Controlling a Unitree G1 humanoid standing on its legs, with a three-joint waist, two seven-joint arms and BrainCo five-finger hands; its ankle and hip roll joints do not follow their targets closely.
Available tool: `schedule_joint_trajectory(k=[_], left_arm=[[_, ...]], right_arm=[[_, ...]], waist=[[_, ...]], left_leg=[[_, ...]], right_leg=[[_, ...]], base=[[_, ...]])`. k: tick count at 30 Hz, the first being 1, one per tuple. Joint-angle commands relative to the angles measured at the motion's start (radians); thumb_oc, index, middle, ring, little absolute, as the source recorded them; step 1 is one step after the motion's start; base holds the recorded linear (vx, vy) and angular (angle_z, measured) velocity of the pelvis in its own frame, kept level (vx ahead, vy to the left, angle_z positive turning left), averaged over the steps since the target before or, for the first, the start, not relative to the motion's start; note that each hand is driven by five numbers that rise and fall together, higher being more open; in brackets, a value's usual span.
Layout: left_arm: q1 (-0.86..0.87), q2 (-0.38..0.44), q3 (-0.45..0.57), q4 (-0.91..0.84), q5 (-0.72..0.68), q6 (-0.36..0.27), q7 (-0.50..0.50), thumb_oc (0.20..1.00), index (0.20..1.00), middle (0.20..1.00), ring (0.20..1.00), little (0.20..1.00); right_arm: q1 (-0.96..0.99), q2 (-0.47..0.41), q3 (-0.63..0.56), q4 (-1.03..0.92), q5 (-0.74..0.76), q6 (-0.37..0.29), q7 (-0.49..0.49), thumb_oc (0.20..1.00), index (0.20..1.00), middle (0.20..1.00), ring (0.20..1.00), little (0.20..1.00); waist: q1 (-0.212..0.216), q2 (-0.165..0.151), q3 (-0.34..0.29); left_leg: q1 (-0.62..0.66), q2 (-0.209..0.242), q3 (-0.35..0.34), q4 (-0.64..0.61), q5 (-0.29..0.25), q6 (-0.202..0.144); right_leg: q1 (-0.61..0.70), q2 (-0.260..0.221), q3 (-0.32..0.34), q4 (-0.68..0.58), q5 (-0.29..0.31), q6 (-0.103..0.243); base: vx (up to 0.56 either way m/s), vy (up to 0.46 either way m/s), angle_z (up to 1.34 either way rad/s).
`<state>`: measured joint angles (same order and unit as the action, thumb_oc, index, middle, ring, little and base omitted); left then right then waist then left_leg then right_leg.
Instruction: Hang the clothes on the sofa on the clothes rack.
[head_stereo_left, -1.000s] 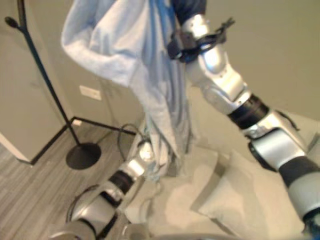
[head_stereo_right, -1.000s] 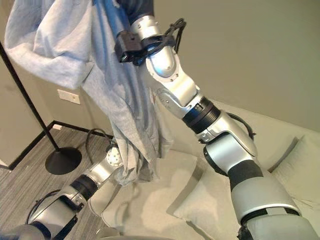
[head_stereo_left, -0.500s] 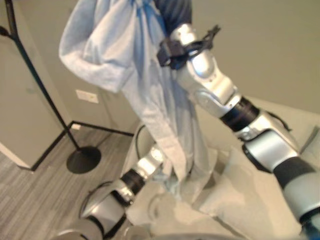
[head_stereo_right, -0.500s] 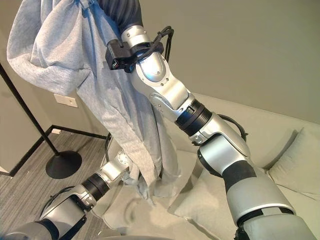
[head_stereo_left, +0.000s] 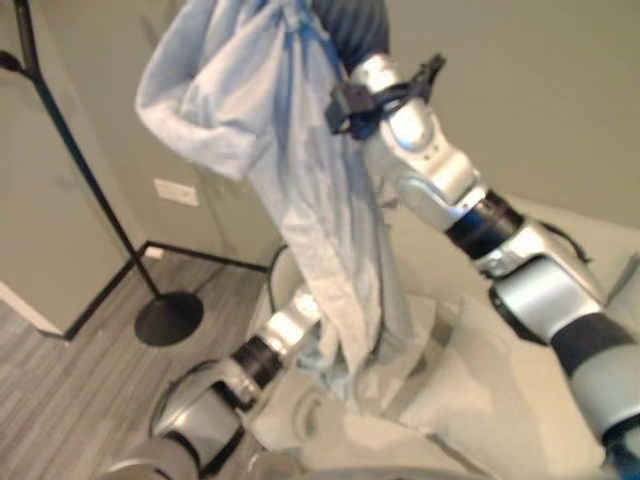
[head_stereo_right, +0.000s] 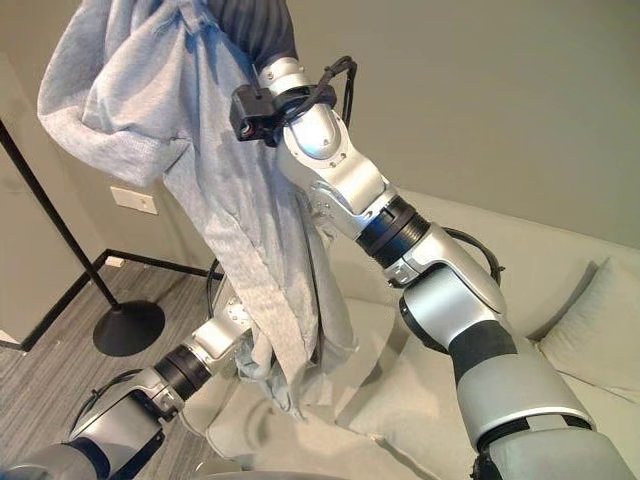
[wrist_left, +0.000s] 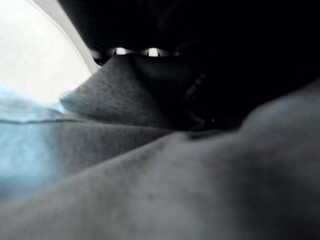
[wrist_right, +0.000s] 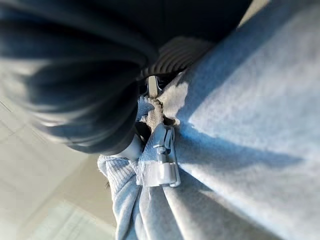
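Hoodie (head_stereo_right: 240, 210) hangs high over the sofa (head_stereo_right: 560, 290), its top bunched in the raised right hand (wrist_right: 160, 145), whose fingers curl into the cloth. Its lower hem drapes over the left hand (wrist_left: 150, 45); whether those fingers grip, I cannot tell. Rack (head_stereo_right: 60, 240) stands near, on the floor

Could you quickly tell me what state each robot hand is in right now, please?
Left robot hand: fingers buried in the garment's lower folds, whether closed cannot be told.
Right robot hand: closed on the garment, holding it up high.
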<state>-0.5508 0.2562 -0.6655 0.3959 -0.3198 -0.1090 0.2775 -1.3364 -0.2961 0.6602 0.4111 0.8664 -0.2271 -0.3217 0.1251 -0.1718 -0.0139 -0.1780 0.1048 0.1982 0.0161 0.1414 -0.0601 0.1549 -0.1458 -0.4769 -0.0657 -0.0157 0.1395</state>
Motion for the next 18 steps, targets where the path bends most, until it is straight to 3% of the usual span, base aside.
schedule_joint_trajectory(k=[1, 3, 4, 5, 6, 7, 8, 9, 15, 18], left_arm=[[-0.059, -0.059, -0.009, 0.003, -0.024, -0.043, -0.003, 0.2, 0.2, 0.2, 0.2, 0.2], [-0.06, -0.064, -0.01, 0.011, -0.026, -0.043, -0.004, 0.2, 0.2, 0.2, 0.2, 0.2], [0.492, -0.006, 0.146, -0.007, -0.362, 0.063, -0.27, 1.0, 1.0, 1.0, 1.0, 1.0], [0.495, -0.014, 0.153, -0.011, -0.361, 0.076, -0.272, 1.0, 1.0, 1.0, 1.0, 1.0], [0.494, -0.013, 0.152, -0.011, -0.361, 0.076, -0.272, 1.0, 1.0, 1.0, 1.0, 1.0], [0.477, -0.025, 0.153, 0.003, -0.358, 0.073, -0.269, 0.727, 0.727, 0.727, 0.727, 0.727], [0.472, -0.033, 0.151, 0.005, -0.36, 0.069, -0.266, 0.561, 0.561, 0.561, 0.561, 0.561], [0.48, -0.038, 0.161, -0.002, -0.369, 0.069, -0.268, 0.2, 0.2, 0.2, 0.2, 0.2], [0.501, -0.08, 0.158, 0.032, -0.406, 0.078, -0.278, 0.2, 0.2, 0.2, 0.2, 0.2], [0.511, -0.079, 0.164, 0.016, -0.421, 0.075, -0.277, 0.2, 0.2, 0.2, 0.2, 0.2]], right_arm=[[-0.116, -0.055, -0.04, -0.016, -0.004, -0.056, -0.019, 0.2, 0.2, 0.2, 0.2, 0.2], [-0.087, -0.052, -0.064, -0.018, -0.026, -0.065, -0.02, 0.2, 0.2, 0.2, 0.2, 0.2], [0.999, -0.132, -0.357, -0.373, -0.152, 0.048, 0.179, 0.2, 0.2, 0.2, 0.2, 0.2], [0.978, -0.13, -0.37, -0.353, -0.166, 0.058, 0.166, 0.2, 0.2, 0.2, 0.2, 0.2], [0.977, -0.129, -0.37, -0.352, -0.166, 0.058, 0.166, 0.2, 0.2, 0.2, 0.2, 0.2], [0.958, -0.101, -0.356, -0.327, -0.148, 0.057, 0.158, 0.2, 0.2, 0.2, 0.2, 0.2], [0.946, -0.082, -0.346, -0.305, -0.123, 0.054, 0.156, 0.2, 0.2, 0.2, 0.2, 0.2], [0.934, -0.075, -0.332, -0.292, -0.116, 0.06, 0.158, 0.2, 0.2, 0.2, 0.2, 0.2], [0.954, -0.083, -0.293, -0.312, -0.116, 0.088, 0.192, 0.2, 0.2, 0.2, 0.2, 0.2], [0.959, -0.1, -0.294, -0.317, -0.122, 0.096, 0.202, 0.2, 0.2, 0.2, 0.2, 0.2]], waist=[[0.033, 0.045, 0.01], [0.035, 0.047, 0.013], [-0.138, 0.159, 0.107], [-0.12, 0.138, 0.104], [-0.121, 0.138, 0.106], [-0.111, 0.125, 0.1], [-0.104, 0.112, 0.092], [-0.095, 0.107, 0.078], [-0.091, 0.103, 0.016], [-0.091, 0.101, 0.014]], left_leg=[[0.007, 0.016, 0.018, -0.103, 0.069, -0.047], [0.007, 0.012, 0.016, -0.102, 0.068, -0.045], [0.248, 0.006, 0.048, -0.097, -0.111, 0.031], [0.258, 0.004, 0.045, -0.085, -0.124, 0.021], [0.259, 0.006, 0.044, -0.083, -0.125, 0.019], [0.257, 0.005, 0.044, -0.076, -0.13, 0.014], [0.239, 0.003, 0.055, -0.068, -0.112, 0.014], [0.241, 0.009, 0.065, -0.067, -0.108, 0.004], [0.284, 0.045, 0.098, -0.103, -0.094, -0.024], [0.291, 0.051, 0.101, -0.103, -0.094, -0.028]], right_leg=[[0.045, 0.008, -0.008, 0.088, -0.073, 0.006], [0.044, 0.007, -0.008, 0.088, -0.07, 0.008], [-0.297, -0.089, 0.097, 0.392, 0.04, 0.001], [-0.264, -0.08, 0.057, 0.316, 0.029, -0.005], [-0.259, -0.077, 0.054, 0.31, 0.031, -0.006], [-0.228, -0.057, 0.067, 0.251, 0.025, -0.011], [-0.212, -0.037, 0.074, 0.191, 0.041, -0.03], [-0.185, -0.026, 0.069, 0.142, 0.053, -0.029], [-0.101, 0.019, 0.087, 0.03, 0.059, -0.035], [-0.094, 0.023, 0.091, 0.029, 0.054, -0.036]], base=[[0.0, 0.0, 0.0], [0.0, 0.0, 0.0], [0.01, -0.045, -0.01], [0.01, -0.058, 0.05], [0.05, -0.125, 0.05], [-0.02, -0.125, 0.08], [0.03, -0.155, 0.12], [0.05, -0.107, 0.04], [0.11, -0.085, -0.06], [0.03, -0.061, -0.06]])
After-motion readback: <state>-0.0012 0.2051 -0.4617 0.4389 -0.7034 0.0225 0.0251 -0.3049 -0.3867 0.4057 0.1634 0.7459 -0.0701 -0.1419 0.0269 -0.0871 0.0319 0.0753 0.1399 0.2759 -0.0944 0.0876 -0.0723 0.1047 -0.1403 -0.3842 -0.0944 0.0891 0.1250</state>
